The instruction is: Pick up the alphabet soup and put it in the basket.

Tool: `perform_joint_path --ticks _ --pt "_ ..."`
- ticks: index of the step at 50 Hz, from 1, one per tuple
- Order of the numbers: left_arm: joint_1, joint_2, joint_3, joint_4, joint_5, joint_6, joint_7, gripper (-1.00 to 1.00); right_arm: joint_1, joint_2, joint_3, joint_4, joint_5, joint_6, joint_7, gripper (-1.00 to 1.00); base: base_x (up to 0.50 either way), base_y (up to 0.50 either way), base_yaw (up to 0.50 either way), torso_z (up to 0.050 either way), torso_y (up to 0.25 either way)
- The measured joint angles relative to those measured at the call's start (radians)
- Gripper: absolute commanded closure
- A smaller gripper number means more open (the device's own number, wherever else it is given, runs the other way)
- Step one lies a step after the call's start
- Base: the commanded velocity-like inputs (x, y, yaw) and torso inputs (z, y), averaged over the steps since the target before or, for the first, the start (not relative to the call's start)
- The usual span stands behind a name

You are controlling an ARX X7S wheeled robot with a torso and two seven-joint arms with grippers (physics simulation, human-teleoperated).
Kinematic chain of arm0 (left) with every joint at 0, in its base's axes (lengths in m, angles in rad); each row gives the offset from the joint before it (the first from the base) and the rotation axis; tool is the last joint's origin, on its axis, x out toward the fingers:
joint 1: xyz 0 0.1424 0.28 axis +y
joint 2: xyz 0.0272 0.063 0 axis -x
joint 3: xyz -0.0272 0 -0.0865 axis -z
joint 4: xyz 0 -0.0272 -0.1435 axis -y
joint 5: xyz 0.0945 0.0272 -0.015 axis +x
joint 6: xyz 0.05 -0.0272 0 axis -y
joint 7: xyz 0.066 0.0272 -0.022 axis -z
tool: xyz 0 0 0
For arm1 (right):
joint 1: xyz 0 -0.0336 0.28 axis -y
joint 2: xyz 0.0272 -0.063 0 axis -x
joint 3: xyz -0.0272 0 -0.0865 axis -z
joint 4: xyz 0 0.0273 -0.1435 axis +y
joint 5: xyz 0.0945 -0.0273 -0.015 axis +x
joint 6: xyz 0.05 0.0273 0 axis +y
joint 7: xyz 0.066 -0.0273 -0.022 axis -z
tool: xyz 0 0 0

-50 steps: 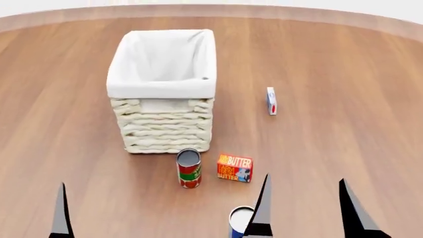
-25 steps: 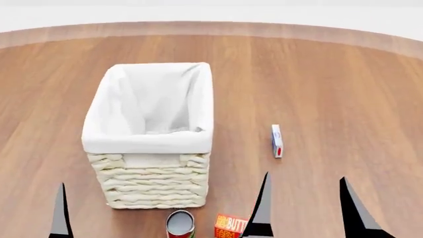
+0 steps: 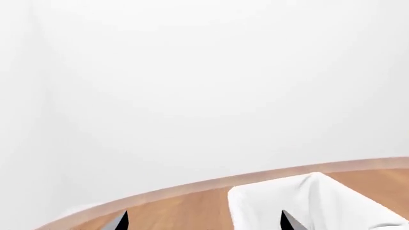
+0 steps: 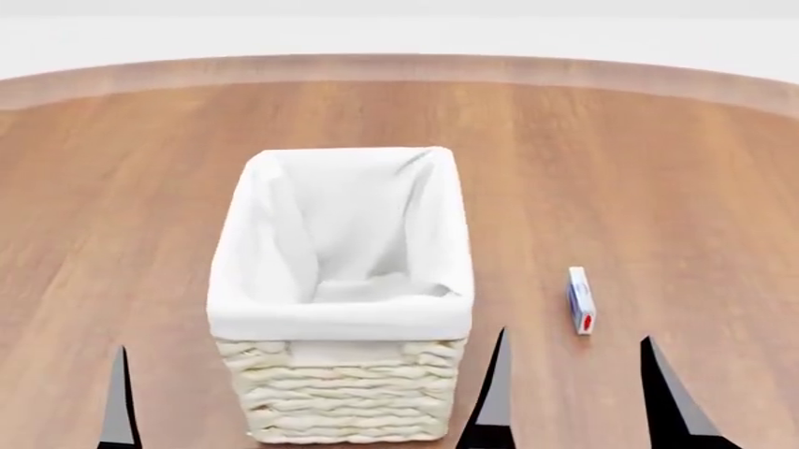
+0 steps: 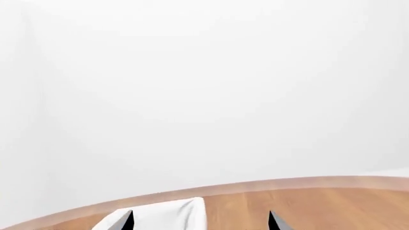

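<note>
The alphabet soup is out of view in every frame. The basket (image 4: 340,398), cream woven wicker with a white cloth lining folded over its rim, stands on the wooden table near the middle of the head view and shows nothing inside. My right gripper (image 4: 574,398) is open with nothing between its fingers, just right of the basket's front corner. Only one left fingertip (image 4: 119,407) shows at the lower left. In the left wrist view the left gripper (image 3: 204,221) is open, with the basket's lining (image 3: 313,201) ahead. The right gripper (image 5: 201,220) is open too, facing the lining (image 5: 163,213).
A small white box with blue and red print (image 4: 581,299) lies on the table to the right of the basket. The round wooden table's far edge (image 4: 399,67) curves across the back, with a white wall behind it.
The head view has shifted: the basket has slid lower and to the right, and the cans and butter box have dropped out past the bottom edge. The grippers keep their places in the frame.
</note>
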Motion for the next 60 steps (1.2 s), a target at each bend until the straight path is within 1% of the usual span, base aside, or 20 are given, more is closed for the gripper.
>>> perform_joint_path --ticks 21,35,43,51,60 --pt "-0.007 -0.014 0.011 0.005 -0.009 -0.015 -0.017 -1.00 -0.005 0.022 -0.013 -0.002 0.016 -0.010 0.018 -1.00 0.00 0.48 0.00 0.000 0.000" --pt "-0.010 -0.022 0.016 0.004 -0.014 -0.020 -0.029 -1.00 -0.007 0.033 -0.010 0.004 0.048 -0.027 0.030 -1.00 0.00 0.01 0.00 0.000 0.000" --pt "-0.012 -0.028 0.021 -0.006 -0.010 -0.022 -0.040 -1.00 0.020 0.072 -0.015 -0.032 0.048 0.004 0.037 -1.00 0.00 0.00 0.00 0.000 0.000" --pt "-0.018 -0.032 0.026 -0.028 -0.012 -0.016 -0.050 -1.00 0.091 0.136 0.037 -0.041 0.092 0.071 0.041 -1.00 0.00 0.00 0.00 0.000 0.000" --pt "-0.028 -0.036 0.036 -0.056 -0.018 -0.007 -0.055 -1.00 0.143 0.211 0.128 0.003 0.136 0.103 0.023 -1.00 0.00 0.00 0.00 0.000 0.000"
